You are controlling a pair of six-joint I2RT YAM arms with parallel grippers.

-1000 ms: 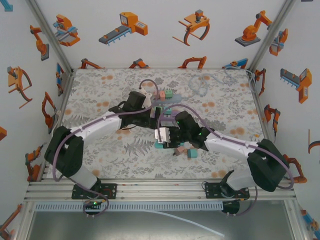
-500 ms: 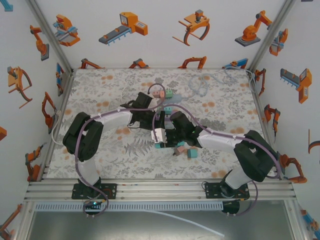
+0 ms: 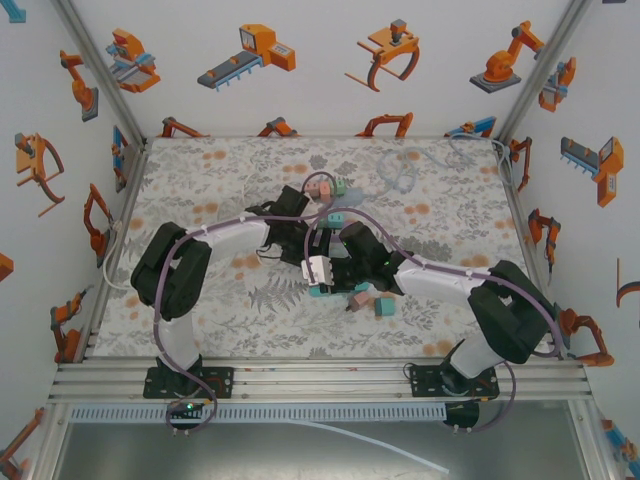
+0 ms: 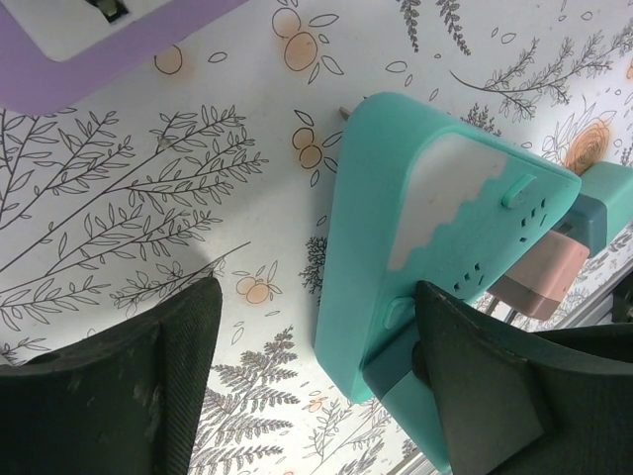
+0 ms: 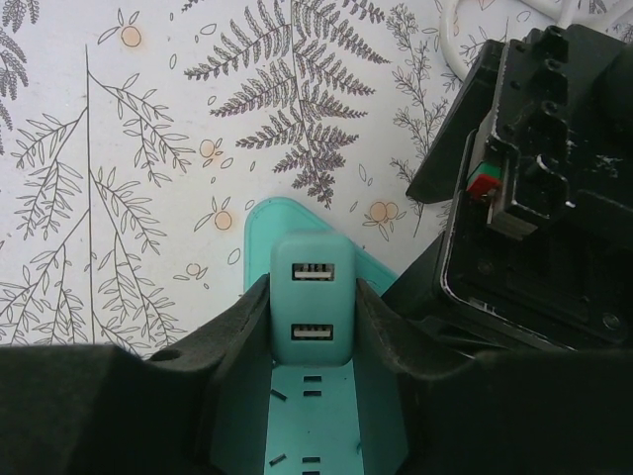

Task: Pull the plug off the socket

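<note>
The right hand (image 5: 312, 289) was clamped on the teal plug (image 5: 313, 322), which sat in the teal socket strip (image 5: 316, 416) lying on the tabletop (image 5: 119, 148). The left hand (image 4: 315, 295) stood wide, straddling one end of the strip. The grasp looked made and the pull not yet done. The next move called for bracing the strip and drawing the plug straight out.

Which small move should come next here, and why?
Probably close the left gripper on the teal power strip to brace it. Its jaws stand open astride the strip, while the right gripper seems clamped on the teal USB plug, which is still seated. Then the right can pull.
</note>
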